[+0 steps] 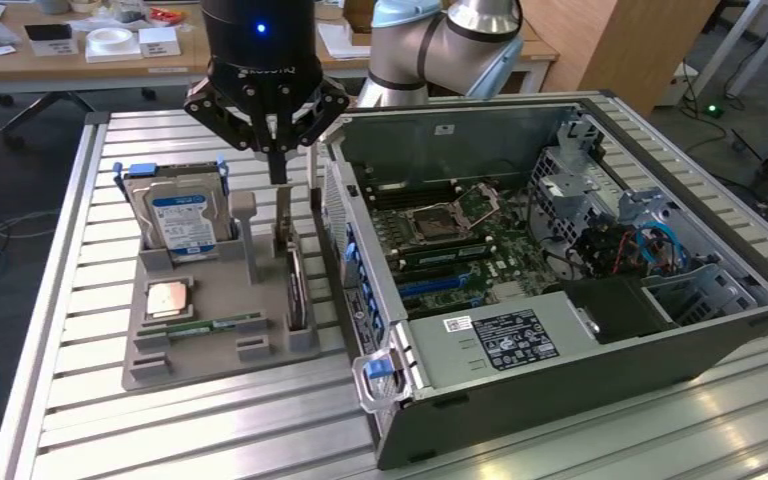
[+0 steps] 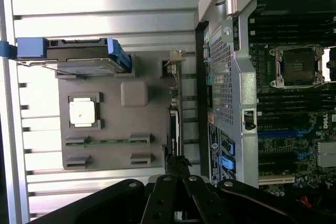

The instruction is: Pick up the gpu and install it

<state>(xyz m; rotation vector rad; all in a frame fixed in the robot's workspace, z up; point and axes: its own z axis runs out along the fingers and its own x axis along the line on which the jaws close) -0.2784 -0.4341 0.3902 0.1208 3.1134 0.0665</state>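
Slatted metal table [image 1: 77,400] [image 2: 105,14] fills the foreground, with cluttered desks and loose cables behind it. Over to the gripper [image 1: 277,172] [image 2: 177,164]: its black fingers are pinched tight together into a single point, aimed straight down, with nothing between them. That point hangs directly over the gpu [image 1: 295,275] [image 2: 175,116], close above the card's upper end; whether it actually touches cannot be told.

The gpu stands on edge in a slot of the grey tray [image 1: 217,362] [image 2: 115,124], along the tray side nearest the computer case [image 1: 558,350] [image 2: 223,77]. It is seated there and not lifted.

Moving outward across the tray: a narrow green memory stick [image 1: 211,326] [image 2: 107,141] stands on its long edge in its groove, and a square processor [image 1: 171,298] [image 2: 82,112] sits in a pocket beside it. At the tray's far end, the silver hard drive [image 1: 181,215] [image 2: 79,59] with the blue-white label stands upright in a blue-handled carrier.

On the exterior view's right, the case lies open on its side, just beside the tray. Its motherboard [image 1: 451,240] [image 2: 294,108] is exposed, processor socket bare, blue slots visible below it.
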